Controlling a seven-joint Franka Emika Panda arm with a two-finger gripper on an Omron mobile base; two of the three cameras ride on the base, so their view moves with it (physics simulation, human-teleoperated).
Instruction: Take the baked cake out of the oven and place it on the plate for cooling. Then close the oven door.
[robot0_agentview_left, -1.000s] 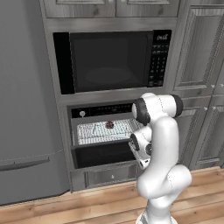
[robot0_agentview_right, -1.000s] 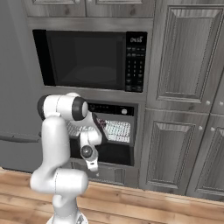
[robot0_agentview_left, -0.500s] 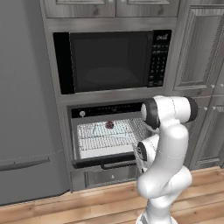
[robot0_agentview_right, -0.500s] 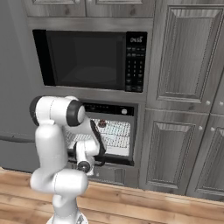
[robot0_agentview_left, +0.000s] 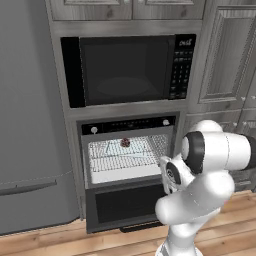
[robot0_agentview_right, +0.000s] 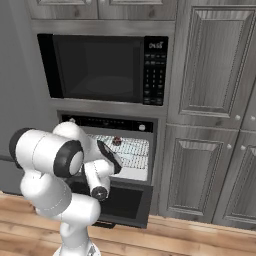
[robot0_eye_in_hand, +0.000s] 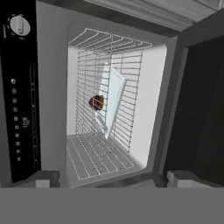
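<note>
Left base view: one oven (robot0_agentview_left: 127, 165), one oven door (robot0_agentview_left: 131, 204) dropped open, one baked cake (robot0_agentview_left: 125, 143) on the upper wire rack (robot0_agentview_left: 122, 154); two white knobs; one microwave (robot0_agentview_left: 130, 67) above.
Right base view: arm folded low before the oven, elbow to the left; cake far back on the rack.
Hand view: pincer (robot0_eye_in_hand: 111, 177) spread wide, holding nothing; cake beside one pale tray (robot0_eye_in_hand: 111, 103), round, no long axis.

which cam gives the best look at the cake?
Hand view: the cake sits mid-frame on the wire rack beside a pale tray, nothing in front of it. Left base view shows it as a small dark spot on the rack; right base view shows the same, near the arm.
</note>
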